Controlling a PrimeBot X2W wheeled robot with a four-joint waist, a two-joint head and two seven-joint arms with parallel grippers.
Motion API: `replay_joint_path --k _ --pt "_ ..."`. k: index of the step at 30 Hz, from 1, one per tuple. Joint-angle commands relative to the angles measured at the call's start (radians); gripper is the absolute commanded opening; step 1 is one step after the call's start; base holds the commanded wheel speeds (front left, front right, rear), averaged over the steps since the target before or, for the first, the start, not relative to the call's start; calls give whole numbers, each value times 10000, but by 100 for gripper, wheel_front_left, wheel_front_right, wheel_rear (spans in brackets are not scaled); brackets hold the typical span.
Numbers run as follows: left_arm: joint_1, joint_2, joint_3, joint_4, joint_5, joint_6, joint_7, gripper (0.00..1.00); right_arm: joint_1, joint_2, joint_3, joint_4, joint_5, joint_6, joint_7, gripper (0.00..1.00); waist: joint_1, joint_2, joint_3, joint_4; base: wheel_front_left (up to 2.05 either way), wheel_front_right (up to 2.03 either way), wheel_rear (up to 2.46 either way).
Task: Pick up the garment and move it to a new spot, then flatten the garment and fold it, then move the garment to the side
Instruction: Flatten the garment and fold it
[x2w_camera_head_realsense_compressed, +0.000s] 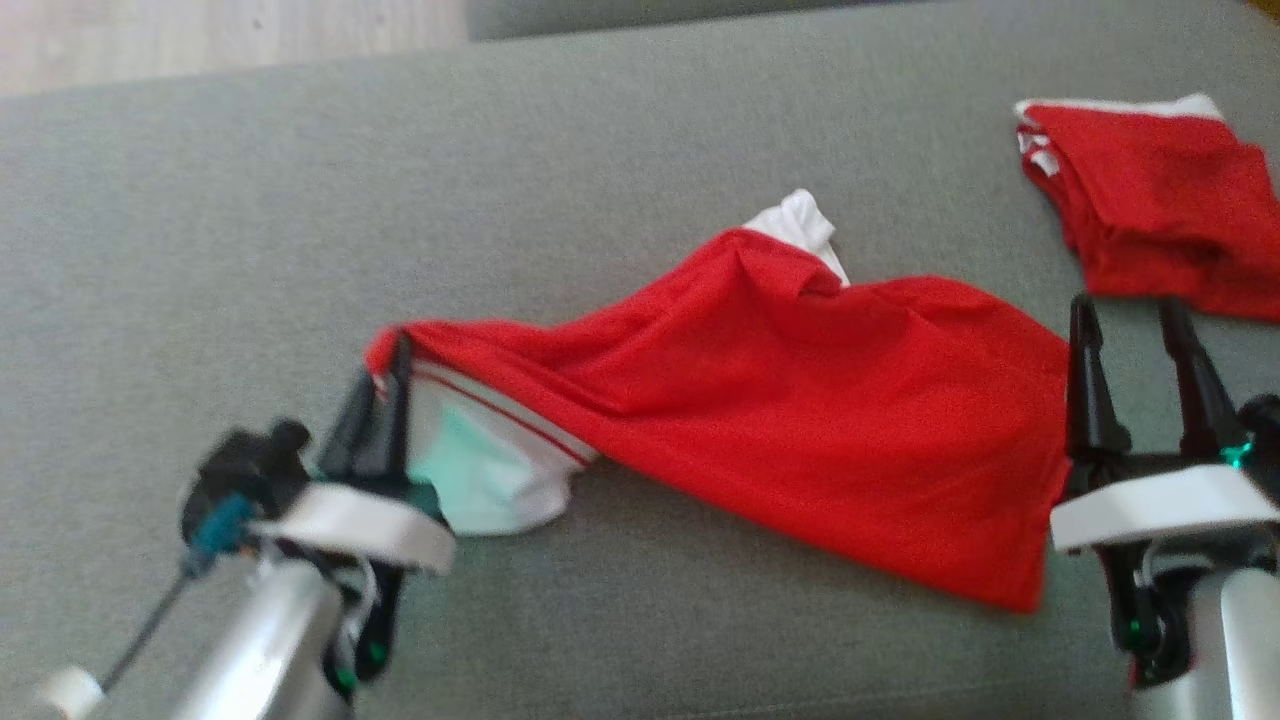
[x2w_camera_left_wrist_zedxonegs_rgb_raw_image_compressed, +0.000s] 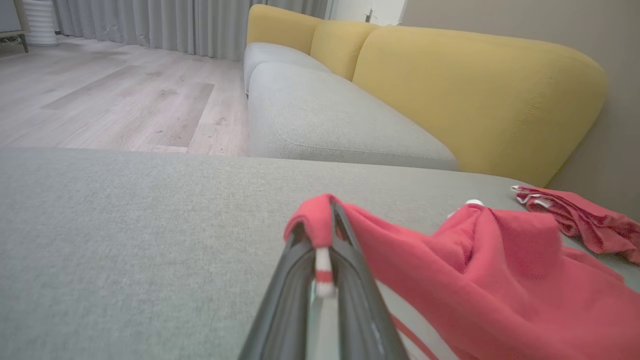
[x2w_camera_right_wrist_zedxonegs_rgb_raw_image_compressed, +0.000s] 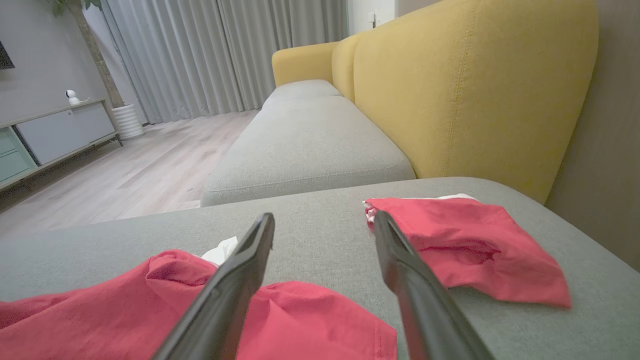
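Garment (x2w_camera_head_realsense_compressed: 800, 400) corner pinched in left claw (x2w_camera_head_realsense_compressed: 385, 350)

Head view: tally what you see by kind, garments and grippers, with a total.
Red garments: 2 (crumpled garment, folded garment)
Grippers: 2 (left gripper, right gripper)
Total: 4
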Motion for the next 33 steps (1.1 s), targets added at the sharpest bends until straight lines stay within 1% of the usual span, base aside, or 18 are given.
replay_joint_path --k 1,4,5,8,12,16,17,18,19,24,27,30,33 --pt "-878 202 598 119 -20 -64 -201 0 -496 -85 256 -393 -80 65 -103 100 -1 0 506 -291 0 0 0" --pt "-1592 280 987 1019 -175 -219 -401 0 -719 -85 178 -383 -127 65 -162 100 -1 0 855 -423 0 0 0" --pt "-2019 412 1174 1564 -185 -289 -480 0 -833 -85 76 -371 -165 65 -198 100 -1 0 1044 -505 0 0 0" --pt "-2522 599 1384 2319 -212 -384 -550 0 -979 -85 -126 -357 -238 65 -259 100 -1 0 1218 -632 0 0 0" --pt "-3013 758 1538 3150 -158 -386 -632 0 -1083 -85 -430 -333 -347 65 -311 100 -1 0 1285 -735 0 0 0" --pt "-3236 718 1643 3877 -229 -347 -677 0 -1106 -85 -661 -267 -467 65 -328 100 -1 0 1161 -774 0 0 0" --pt "-3256 682 1624 4014 -237 -370 -684 19 -1091 -85 -703 -242 -490 65 -327 100 -1 0 1113 -761 0 0 0" --pt "-3256 628 1590 4123 -229 -388 -697 53 -1062 -85 -736 -223 -512 65 -321 100 -1 0 1043 -741 0 0 0" --pt "-3243 570 1555 4208 -222 -413 -713 100 -1024 -85 -762 -209 -531 65 -308 100 -1 0 977 -717 0 0 0" --pt "-3034 355 1459 4343 -206 -596 -793 100 -834 -85 -677 -92 -556 65 -231 100 -1 0 618 -572 0 0 0" --pt "-2664 217 1484 4125 -174 -698 -848 100 -652 -85 -530 61 -656 65 -113 100 -1 0 272 -406 0 0 0" --pt "-2109 64 1559 3588 -91 -713 -873 100 -473 -85 -350 373 -878 65 105 100 -1 0 -82 -192 0 0 0" --pt "-1386 -116 1714 2671 102 -635 -878 100 -363 -145 -33 832 -1098 65 529 100 -1 0 -376 64 0 0 0"
